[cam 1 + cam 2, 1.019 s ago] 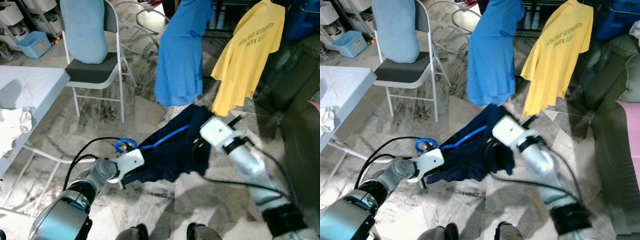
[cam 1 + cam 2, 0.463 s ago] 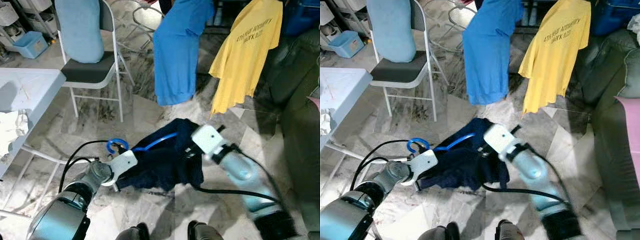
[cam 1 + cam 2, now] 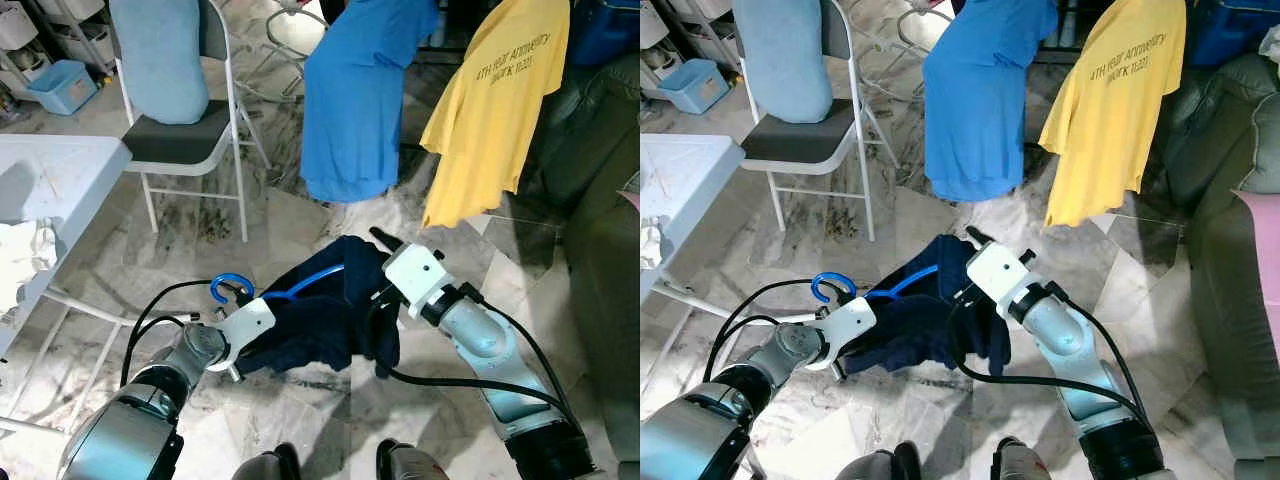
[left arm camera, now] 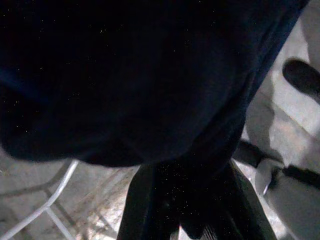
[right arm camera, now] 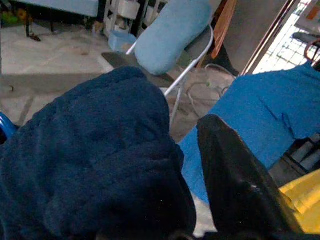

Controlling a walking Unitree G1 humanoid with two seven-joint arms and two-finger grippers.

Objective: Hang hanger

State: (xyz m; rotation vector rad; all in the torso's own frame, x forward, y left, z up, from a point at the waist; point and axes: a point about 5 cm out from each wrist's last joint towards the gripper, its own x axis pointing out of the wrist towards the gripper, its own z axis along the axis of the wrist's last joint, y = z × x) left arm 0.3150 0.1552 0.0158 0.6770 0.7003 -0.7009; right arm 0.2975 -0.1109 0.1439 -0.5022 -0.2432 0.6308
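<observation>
Since a second ago the right arm has pulled in, so the right tool (image 3: 962, 238) now sits closer to the left one and the navy garment (image 3: 335, 315) is bunched up more between them instead of stretched out. Blue hanger (image 3: 232, 288) is threaded inside that garment: its hook sticks out just above the left tool's white housing, and a stretch of the blue bar shows through the neck opening further right. Left tool (image 3: 262, 340) is buried in the cloth at the hook end; the left wrist view has dark fabric between its two black fingers (image 4: 137, 205), so it looks pinched on the garment. Right tool is open at the other end; one black finger (image 5: 235, 180) shows beside the navy fabric (image 5: 95, 165), the other is covered. Garment and hanger hang above the marble floor (image 3: 300, 230), in front of the robot's feet. Beyond them a blue shirt (image 3: 355, 95) and a yellow t-shirt (image 3: 495, 105) hang side by side. Folding chair (image 3: 185, 150) with a light blue cover stands to the left, white tabletop (image 3: 50, 175) at the left edge.
</observation>
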